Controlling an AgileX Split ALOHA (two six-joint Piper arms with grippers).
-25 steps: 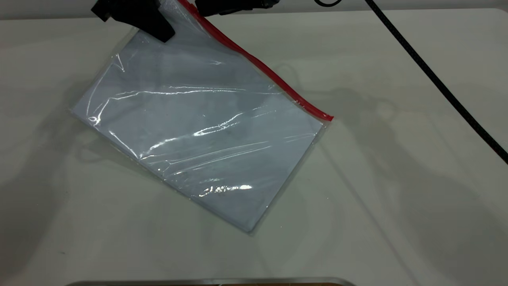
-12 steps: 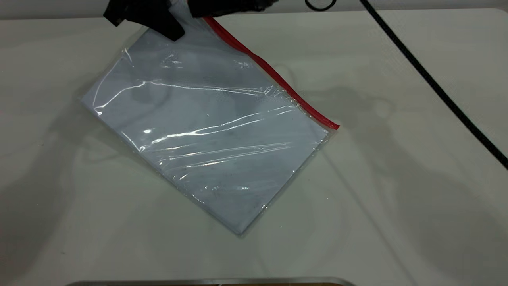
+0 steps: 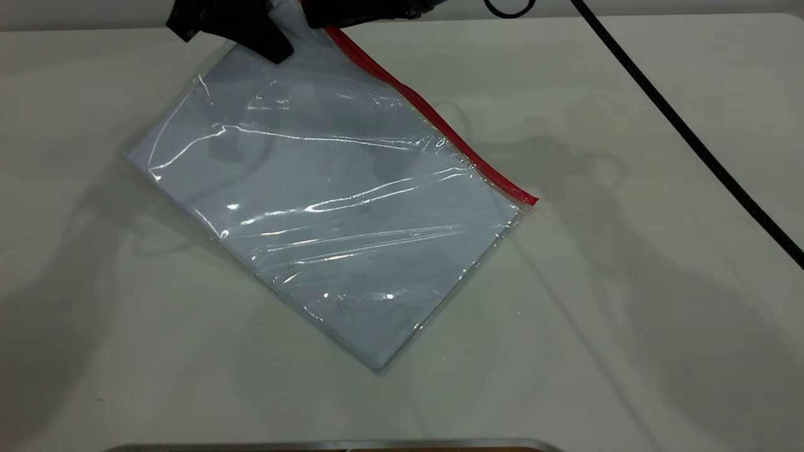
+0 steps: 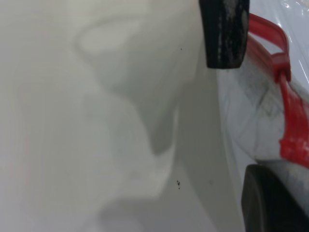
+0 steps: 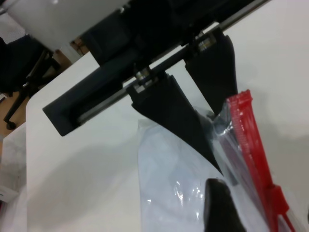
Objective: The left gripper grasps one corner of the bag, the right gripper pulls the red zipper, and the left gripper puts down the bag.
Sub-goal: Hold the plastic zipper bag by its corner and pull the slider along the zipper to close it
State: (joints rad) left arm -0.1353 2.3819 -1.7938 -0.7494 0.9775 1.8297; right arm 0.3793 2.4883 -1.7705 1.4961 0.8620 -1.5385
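Note:
The bag [image 3: 333, 207], a clear pouch with pale sheets inside, lies slanted on the white table, its far end raised. Along its right edge runs the red zipper [image 3: 452, 135]. At the top of the exterior view my left gripper [image 3: 276, 50] is shut on the corner of the bag [image 3: 290, 22]. The right wrist view shows the left gripper [image 5: 217, 125] pinching that clear corner [image 5: 223, 121] beside the red strip [image 5: 246, 140]. My right gripper [image 3: 320, 16] hovers right next to it, over the zipper's upper end. The small red slider [image 5: 277, 198] [image 4: 281, 67] sits close by.
A black cable [image 3: 691, 132] crosses the table's back right part. A metal edge [image 3: 333, 444] lines the front of the exterior view. A dark chair [image 5: 19, 63] stands beyond the table's far edge.
The left gripper has shifted a little to the right with the corner, dragging the bag along. The right gripper has closed a little near the zipper's upper end.

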